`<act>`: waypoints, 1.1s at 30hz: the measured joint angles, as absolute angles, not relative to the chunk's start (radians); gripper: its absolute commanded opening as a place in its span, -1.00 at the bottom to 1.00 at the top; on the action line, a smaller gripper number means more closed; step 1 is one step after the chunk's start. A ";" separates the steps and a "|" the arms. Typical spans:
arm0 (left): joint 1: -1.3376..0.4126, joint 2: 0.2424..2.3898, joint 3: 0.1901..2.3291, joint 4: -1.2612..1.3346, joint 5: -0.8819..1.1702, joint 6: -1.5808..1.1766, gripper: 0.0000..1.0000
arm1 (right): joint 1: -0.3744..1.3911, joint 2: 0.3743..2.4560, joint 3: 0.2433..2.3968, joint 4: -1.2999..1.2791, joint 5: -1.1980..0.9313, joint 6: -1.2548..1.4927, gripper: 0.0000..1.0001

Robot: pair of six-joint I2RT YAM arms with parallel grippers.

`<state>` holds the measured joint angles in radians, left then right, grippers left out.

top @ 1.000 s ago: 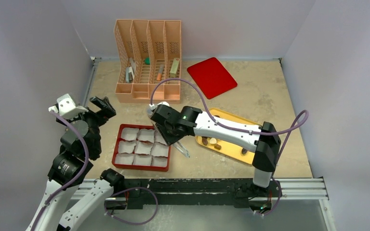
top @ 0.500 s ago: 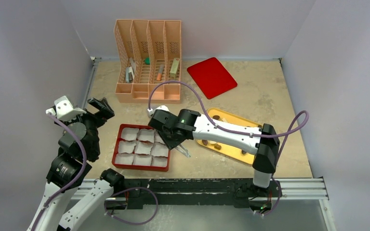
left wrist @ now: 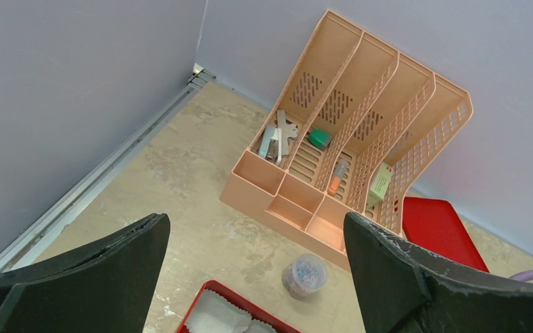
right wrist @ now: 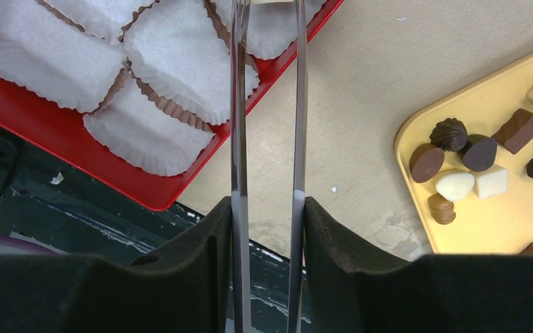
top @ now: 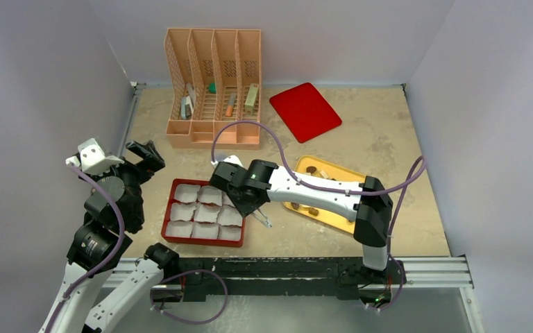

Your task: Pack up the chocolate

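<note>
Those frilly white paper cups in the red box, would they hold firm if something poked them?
Probably not. The paper cups look thin and pleated, so likely floppy and very light. They sit crowded, edges overlapping, in the red box, so a nudge from the tweezers might shift or crumple one.

Box of paper cups sits front-left, with the tray of chocolate just right of it. File rack is behind the box, flat pad right of the rack.
</note>
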<state>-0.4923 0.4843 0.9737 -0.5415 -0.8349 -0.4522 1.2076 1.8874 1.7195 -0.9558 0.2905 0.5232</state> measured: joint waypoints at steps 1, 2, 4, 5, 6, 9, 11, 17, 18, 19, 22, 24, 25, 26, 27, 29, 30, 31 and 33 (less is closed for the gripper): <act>-0.492 0.484 0.974 -0.541 -0.835 -0.453 0.92 | 1.208 1.887 1.722 -0.958 0.294 0.523 -0.18; -0.492 0.484 0.974 -0.541 -0.835 -0.452 0.92 | 1.208 1.887 1.723 -0.958 0.296 0.523 -0.17; -0.492 0.484 0.974 -0.542 -0.835 -0.453 0.92 | 1.208 1.887 1.731 -0.962 0.298 0.523 -0.15; -0.492 0.484 0.974 -0.541 -0.835 -0.453 0.92 | 1.208 1.887 1.734 -0.962 0.298 0.523 -0.15; -0.492 0.484 0.974 -0.541 -0.835 -0.452 0.92 | 1.208 1.887 1.737 -0.963 0.299 0.523 -0.15; -0.492 0.484 0.974 -0.541 -0.835 -0.452 0.92 | 1.208 1.887 1.742 -0.965 0.299 0.523 -0.18; -0.492 0.485 0.974 -0.541 -0.834 -0.452 0.92 | 1.208 1.887 1.743 -0.967 0.299 0.522 -0.19; -0.492 0.487 0.974 -0.541 -0.834 -0.452 0.92 | 1.208 1.873 1.755 -0.974 0.297 0.522 -0.21; -0.492 0.489 0.973 -0.541 -0.834 -0.452 0.93 | 1.208 1.863 1.755 -0.975 0.297 0.523 -0.22; -0.492 0.491 0.973 -0.540 -0.833 -0.452 0.92 | 1.208 1.851 1.755 -0.976 0.294 0.523 -0.23; -0.492 0.499 0.964 -0.540 -0.825 -0.453 0.92 | 1.208 1.794 1.755 -0.976 0.279 0.523 -0.25; -0.492 0.501 0.951 -0.538 -0.813 -0.457 0.92 | 1.208 1.750 1.755 -0.976 0.278 0.523 -0.24; -0.492 0.502 0.945 -0.539 -0.807 -0.461 0.92 | 1.208 1.727 1.755 -0.978 0.279 0.523 -0.24; -0.492 0.503 0.937 -0.537 -0.795 -0.461 0.93 | 1.208 1.704 1.755 -0.981 0.285 0.524 -0.23; -0.492 0.503 0.931 -0.536 -0.781 -0.462 0.93 | 1.206 1.681 1.755 -0.989 0.299 0.526 -0.23; -0.492 0.504 0.910 -0.521 -0.729 -0.461 0.92 | 1.205 1.647 1.755 -1.007 0.326 0.535 -0.23; -0.492 0.506 0.899 -0.512 -0.699 -0.461 0.93 | 1.203 1.638 1.754 -1.016 0.337 0.540 -0.23; -0.492 0.508 0.890 -0.508 -0.673 -0.461 0.92 | 1.200 1.626 1.751 -1.026 0.354 0.548 -0.23; -0.492 0.525 0.875 -0.502 -0.612 -0.460 0.93 | 1.188 1.607 1.731 -1.049 0.384 0.569 -0.23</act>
<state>-0.4923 0.5247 0.8749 -0.5018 -0.6125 -0.4603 1.1885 1.6070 1.7313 -1.0489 0.3836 0.5690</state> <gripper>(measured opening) 0.962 0.394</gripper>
